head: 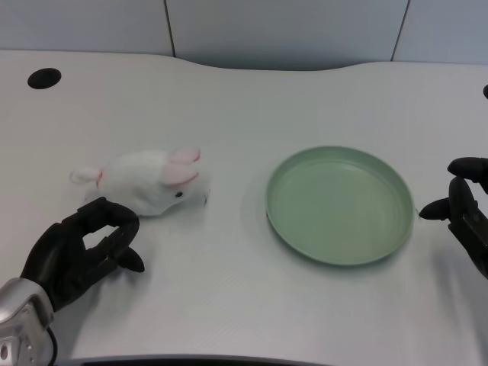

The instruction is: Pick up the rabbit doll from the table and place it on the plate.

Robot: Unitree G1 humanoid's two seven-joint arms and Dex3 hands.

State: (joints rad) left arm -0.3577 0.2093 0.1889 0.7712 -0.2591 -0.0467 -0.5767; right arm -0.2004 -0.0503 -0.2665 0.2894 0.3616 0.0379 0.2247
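Note:
A white rabbit doll (149, 181) with pink ears lies on its side on the white table, left of centre, its head toward the plate. A pale green plate (339, 204) sits to its right with nothing on it. My left hand (80, 250) is at the lower left, just in front of the doll and slightly left of it. Its fingers are curled nearly shut and hold nothing; the upper fingers reach close to the doll's underside, and I cannot tell whether they touch it.
My right hand (463, 210) waits at the right edge, just beside the plate's rim. A round black hole (43, 78) is set in the table at the far left. The table's back edge curves along a grey wall.

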